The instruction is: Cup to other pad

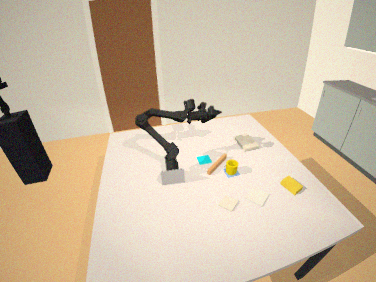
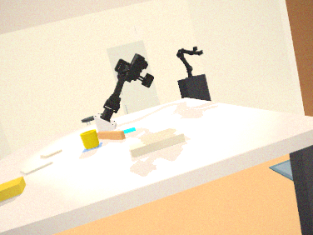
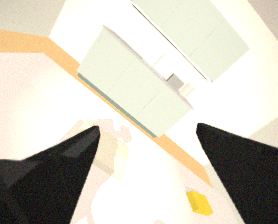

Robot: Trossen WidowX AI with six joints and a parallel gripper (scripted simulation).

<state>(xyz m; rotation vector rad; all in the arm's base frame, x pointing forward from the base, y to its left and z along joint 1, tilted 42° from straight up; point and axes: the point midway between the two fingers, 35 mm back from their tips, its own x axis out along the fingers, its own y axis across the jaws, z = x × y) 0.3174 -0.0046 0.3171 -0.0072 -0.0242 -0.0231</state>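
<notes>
In the top view, the arm's base is seen at centre-left of the table (image 1: 150, 240), and the gripper (image 1: 212, 113) is held high above the far edge, in the upper middle of the frame, well apart from everything on the surface. Its fingers are spread nearly to their full width in the wrist view, with nothing between them; the distant cabinets, a pale block and the yellow block are seen through the gap. To the right of the base a cyan pad (image 1: 203, 159) is found, then a tan rod (image 1: 217, 163) lying diagonally, then the yellow cup (image 1: 231, 166), which stands upright on a blue pad (image 1: 231, 174) just right of centre. The marbles cannot be made out at this size. Further right lie two pale flat tiles, a pale block (image 1: 247, 141) and a yellow block (image 1: 291, 184). The cup has not yet been approached, so the whole transfer is judged to remain. The rod lies between cup and cyan pad, touching or nearly touching the cup, so it could be struck during a low carry and the cup jolted. A tilted or hurried lift could spill the marbles, and a grasp on the rim alone could let the cup slip.
</notes>
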